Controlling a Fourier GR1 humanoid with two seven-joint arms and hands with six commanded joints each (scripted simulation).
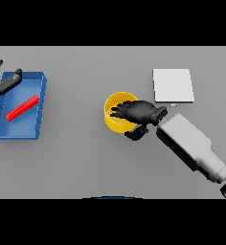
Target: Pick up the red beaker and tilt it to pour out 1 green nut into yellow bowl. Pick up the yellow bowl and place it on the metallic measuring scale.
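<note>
Head view: right hand (138, 111) lies over the yellow bowl (116, 116) at table centre, fingers spread across its rim, thumb curled down its near side, not yet gripping it. Metallic scale (173, 85) sits just beyond, to the right, apart from bowl. Left hand (5, 82) at far left above blue tray (38, 106), fingers relaxed, holding nothing. Red beaker (22, 108) lies tilted inside tray.

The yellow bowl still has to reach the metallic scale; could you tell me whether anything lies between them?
Nothing visible does. The yellow bowl sits just left of the metallic scale, with only bare grey table between them. The right hand is over the bowl's right side, not across the route.
</note>
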